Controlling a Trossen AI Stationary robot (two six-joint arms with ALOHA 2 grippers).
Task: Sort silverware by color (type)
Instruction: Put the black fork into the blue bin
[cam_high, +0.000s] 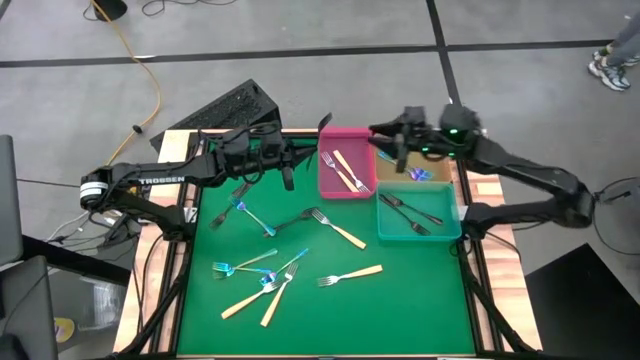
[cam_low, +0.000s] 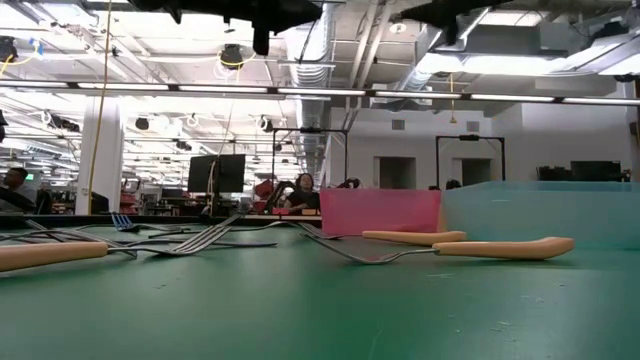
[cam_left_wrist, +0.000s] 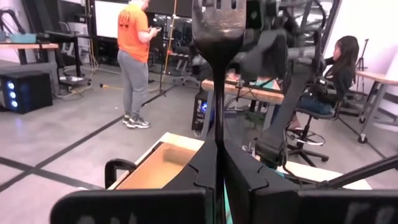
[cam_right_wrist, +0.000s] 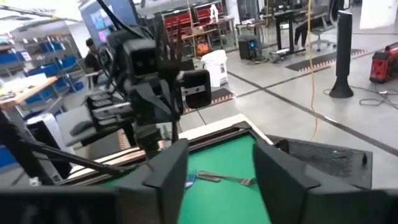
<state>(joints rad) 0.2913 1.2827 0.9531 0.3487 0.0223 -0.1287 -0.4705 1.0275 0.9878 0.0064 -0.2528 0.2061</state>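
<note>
Black metal fork (cam_left_wrist: 218, 37) stands clamped in the left gripper (cam_high: 288, 165), likely for handover, while at three o'clock the right gripper (cam_high: 400, 150) approaches with fingers apart.

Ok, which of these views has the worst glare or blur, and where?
Low view: ceiling lights glare white, nearest green mat soft. Left wrist view: the dark fork pinched in the left hand looms blurred. Right wrist view: open right hand out of focus.

Left gripper (cam_high: 288, 172) is clamped tight at the table's rear, while right gripper (cam_high: 392, 150) apparently gapes wide.
</note>
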